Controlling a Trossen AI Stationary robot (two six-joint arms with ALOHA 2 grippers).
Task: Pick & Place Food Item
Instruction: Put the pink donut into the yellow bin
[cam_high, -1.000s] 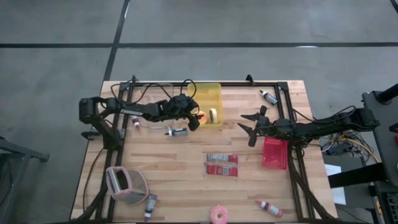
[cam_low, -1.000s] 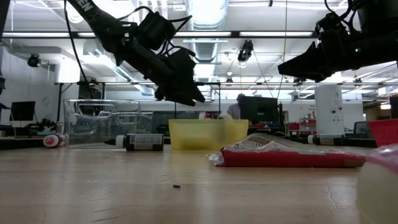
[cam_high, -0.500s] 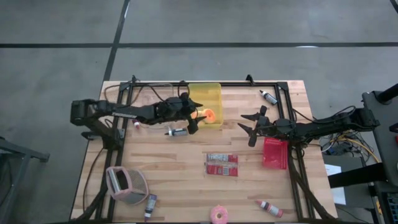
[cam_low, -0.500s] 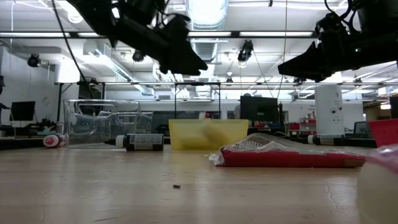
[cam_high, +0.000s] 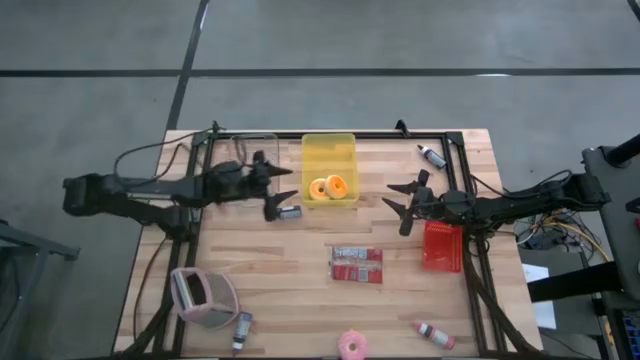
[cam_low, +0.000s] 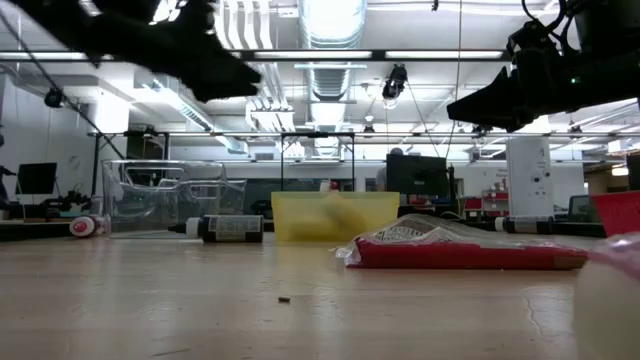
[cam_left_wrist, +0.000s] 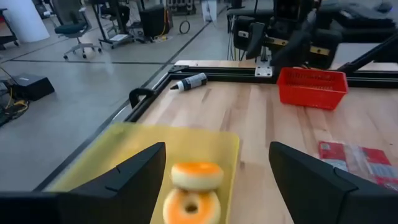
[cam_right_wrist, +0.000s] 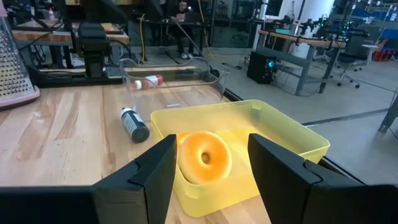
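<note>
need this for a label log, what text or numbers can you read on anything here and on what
None can be read.
Red packet: print too small.
Small bottle: label blurred.
Red basket: marks along its rim too blurred.

On the tabletop I count 2 orange donuts (cam_high: 327, 187) in 1 yellow bin (cam_high: 329, 149), 1 pink donut (cam_high: 352, 346) at the near edge, 1 red basket (cam_high: 442, 247), 1 clear container (cam_high: 238, 149), 1 pink grater (cam_high: 203, 297), 1 red packet (cam_high: 357, 266), and 5 small bottles (cam_high: 432, 155).
</note>
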